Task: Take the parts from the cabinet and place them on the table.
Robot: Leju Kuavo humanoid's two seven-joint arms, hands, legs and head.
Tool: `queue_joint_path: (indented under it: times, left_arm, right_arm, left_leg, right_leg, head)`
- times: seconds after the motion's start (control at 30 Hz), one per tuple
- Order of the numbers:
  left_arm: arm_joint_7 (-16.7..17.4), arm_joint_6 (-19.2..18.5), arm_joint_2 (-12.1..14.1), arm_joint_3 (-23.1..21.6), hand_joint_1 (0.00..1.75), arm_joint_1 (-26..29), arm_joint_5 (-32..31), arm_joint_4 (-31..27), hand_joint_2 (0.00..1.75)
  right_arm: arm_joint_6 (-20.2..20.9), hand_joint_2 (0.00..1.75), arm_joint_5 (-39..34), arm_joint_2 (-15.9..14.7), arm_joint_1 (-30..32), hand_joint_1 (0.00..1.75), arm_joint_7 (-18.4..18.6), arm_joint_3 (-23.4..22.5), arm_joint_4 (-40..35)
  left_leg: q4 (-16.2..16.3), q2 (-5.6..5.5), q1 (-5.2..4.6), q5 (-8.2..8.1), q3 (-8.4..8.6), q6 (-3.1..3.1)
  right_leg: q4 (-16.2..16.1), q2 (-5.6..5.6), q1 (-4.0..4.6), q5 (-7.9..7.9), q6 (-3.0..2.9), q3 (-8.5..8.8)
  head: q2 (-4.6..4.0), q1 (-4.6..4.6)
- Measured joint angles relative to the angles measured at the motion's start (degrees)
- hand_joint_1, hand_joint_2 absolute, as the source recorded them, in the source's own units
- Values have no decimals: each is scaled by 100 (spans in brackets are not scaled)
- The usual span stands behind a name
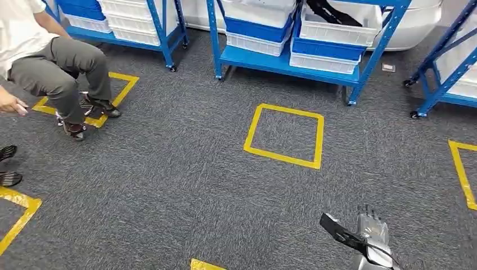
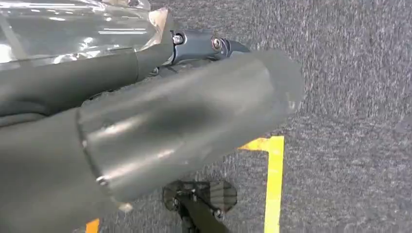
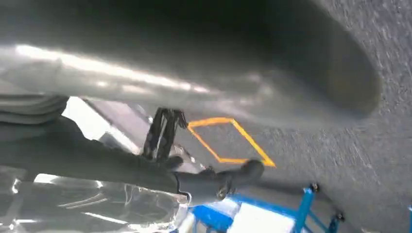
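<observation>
Low in the head view my right hand (image 1: 372, 233) is empty, and the flat black camera mount on my wrist sticks out to its left above the carpet. The right wrist view shows the thick grey thumb (image 3: 170, 58), dark fingers (image 3: 145, 170) and shiny clear wrapping (image 3: 87, 204) lying against them. In the left wrist view my left hand (image 2: 145, 121) is empty, with its own clear plastic covering (image 2: 73, 29). The cabinet is a blue rack (image 1: 281, 59) with white and blue bins (image 1: 332, 34) at the far side of the floor.
A person (image 1: 50, 62) sits at the far left with feet on a yellow taped square. Another taped square (image 1: 286, 135) marks the grey carpet in front of the middle rack. More blue racks stand at the far left (image 1: 129, 22) and right (image 1: 450, 73).
</observation>
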Motion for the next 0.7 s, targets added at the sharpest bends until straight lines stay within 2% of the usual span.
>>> queue_joint_path:
  times: [0.03, 0.07, 0.1, 0.17, 0.2, 0.23, 0.27, 0.3, 0.33, 0.37, 0.4, 0.43, 0.5, 0.53, 0.57, 0.6, 0.63, 0.67, 0.7]
  left_arm:
    - [-7, 2, -4, 0, 0, -2, 0, 0, 0]
    - [-7, 7, -2, 0, 0, -24, 0, 0, 0]
    - [-7, 15, 0, 2, 0, -58, -2, 0, 0]
    - [-7, 20, -2, 4, 0, -83, -33, 0, 0]
    - [-7, 18, -2, 4, 0, -76, -50, 0, 0]
    - [-4, 17, 0, 4, 0, -72, -61, 0, 0]
    - [-2, 17, 0, 4, 0, -75, -63, 0, 0]
    - [-2, 18, 7, 7, 0, -81, -66, -4, 0]
    - [-2, 17, 13, 7, 0, -92, -66, -9, 0]
    - [-2, 17, 15, 7, 0, -104, -68, -11, 0]
    - [2, 18, 17, 7, 0, -140, -77, -13, 0]
    - [2, 18, 15, 7, 0, -151, -87, -13, 0]
    - [11, 17, 22, 7, 0, -151, -113, -13, 0]
    - [22, 15, 15, 7, 0, -148, -122, -15, 0]
    - [24, 15, 0, 4, 0, -164, -127, -15, 0]
    - [33, 9, 4, 7, 0, -190, -129, -17, 0]
    - [33, 4, 7, 7, 0, -212, -136, -17, 0]
    - [33, -2, 4, 7, 0, -222, -138, -17, 0]
    - [35, -4, 0, 7, 0, -219, -140, -17, 0]
  right_arm:
    - [7, 0, 2, 9, 5, 0, 2, -22, 0]
    - [29, 0, 0, 17, 39, 0, 2, -55, 2]
    - [79, 0, 0, 31, 98, 0, 2, -99, 9]
    - [149, 0, -24, 52, 251, 0, 18, -171, 46]
    - [177, 0, -42, 72, 317, 0, 26, -199, 57]
    - [177, 0, -63, 101, 378, 0, 35, -243, 63]
    - [175, 0, -72, 118, 413, 0, 35, -276, 70]
    - [175, 0, -76, 137, 438, 0, 35, -295, 77]
    - [175, 0, -81, 153, 447, 0, 35, -312, 83]
    - [179, 0, -87, 157, 456, 0, 37, -326, 83]
    - [206, 0, -105, 160, 480, 0, 55, -369, 89]
    - [263, 0, -122, 162, 492, 0, 68, -402, 96]
    - [315, 0, -173, 208, 526, 0, 96, -450, 103]
    - [328, 0, -195, 225, 565, 0, 109, -479, 101]
    - [357, 0, -219, 240, 591, 0, 107, -518, 107]
    - [391, 0, -227, 236, 636, 0, 111, -553, 120]
    - [417, 0, -251, 227, 687, 0, 129, -581, 142]
    - [444, 0, -260, 223, 757, 0, 138, -612, 159]
    - [486, 0, -271, 223, 824, 0, 162, -647, 175]
  left_leg:
    - [103, 335, -23, -63, -22, -30]
    - [386, 626, -37, -228, -157, -60]
    - [777, 766, -27, -417, -363, -83]
    - [1639, 874, -5, -760, -852, -97]
    - [1829, 893, 0, -765, -980, -100]
    - [1708, 899, 0, -614, -953, -88]
    - [1392, 910, 0, -404, -802, -70]
    - [848, 975, -5, -130, -512, -34]
    - [303, 1185, -25, 71, -197, 23]
    - [100, 1399, -68, 34, -94, 45]
    - [96, 1296, -89, 22, -85, 49]
    - [95, 1235, -108, 17, -97, 59]
    - [53, 1084, -138, 9, -79, 125]
    - [-95, 1019, -38, 94, 50, 196]
    - [-155, 964, -61, 105, 100, 214]
    - [-155, 897, -56, 128, 108, 258]
    - [-155, 804, -51, 125, 107, 261]
    - [-155, 698, -53, 118, 106, 268]
    - [-153, 596, -60, 116, 107, 270]
  right_leg:
    - [-11, -53, 8, 0, -33, 32]
    - [-13, -113, 21, -21, -74, 51]
    - [-12, -187, 48, -36, -127, 68]
    - [-11, -381, 79, -72, -179, 86]
    - [-11, -461, 87, -81, -191, 91]
    - [-11, -537, 92, -90, -196, 99]
    - [-11, -597, 95, -109, -187, 113]
    - [-13, -664, 100, -121, -189, 134]
    - [-14, -718, 106, -142, -170, 162]
    - [-12, -744, 136, -158, -146, 178]
    - [-29, -791, 181, -189, -93, 175]
    - [-40, -846, 171, -197, -75, 221]
    - [-126, -986, 183, -194, -9, 305]
    - [-103, -908, 212, -239, 43, 296]
    - [60, -573, 180, -340, 23, 298]
    - [443, -342, 170, -525, -35, 117]
    - [892, -246, 169, -693, -69, -121]
    - [1326, -216, 170, -847, -78, -373]
    - [1631, -196, 181, -906, -53, -572]
  head:
    - [0, 8]
    - [0, -48]
    - [0, -48]
    - [0, -46]
    - [-2, -48]
    - [0, -44]
    - [0, -50]
    - [0, -48]
    - [0, -50]
    - [-2, -55]
    - [0, -39]
    - [0, -31]
    - [0, -40]
    - [0, -28]
    - [-2, -2]
    - [0, -5]
    - [0, 28]
    - [0, 41]
    - [0, 35]
